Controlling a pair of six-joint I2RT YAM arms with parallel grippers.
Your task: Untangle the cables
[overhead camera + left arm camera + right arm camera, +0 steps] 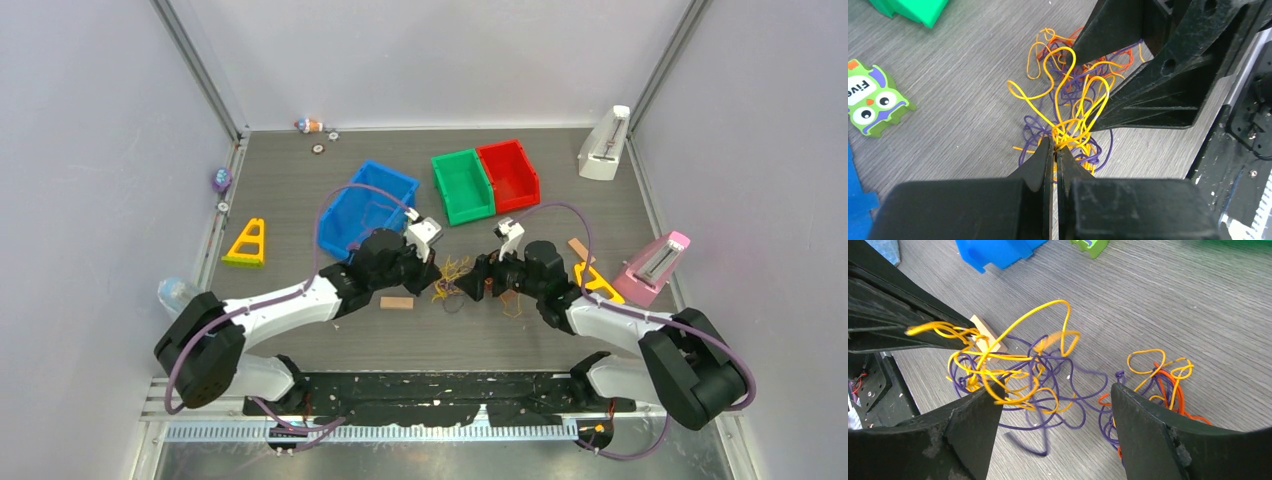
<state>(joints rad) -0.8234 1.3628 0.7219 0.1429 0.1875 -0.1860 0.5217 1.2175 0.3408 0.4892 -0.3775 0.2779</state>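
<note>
pulling the tangle apart looks to be the step in hand. the left end effector (1055,144) is pinched tight on a bunch of yellow strands of the cables (1071,122). they lie in a loose knot of yellow, purple and orange-red about the middle of the tabletop, nearer its near edge than its far one. the right end effector (1055,392) stands wide apart, a finger on either side of the purple and yellow loops, gripping nothing. the next move probably calls for it to close on purple or orange-red strands alone, then for both arms to draw apart slowly so the loops slip instead of cinching. toward the far edge sit a blue bin (388,173), partly hidden by the left arm, and a green bin (442,190) touching a red bin (530,178); a purple cable shows inside the blue one.
</note>
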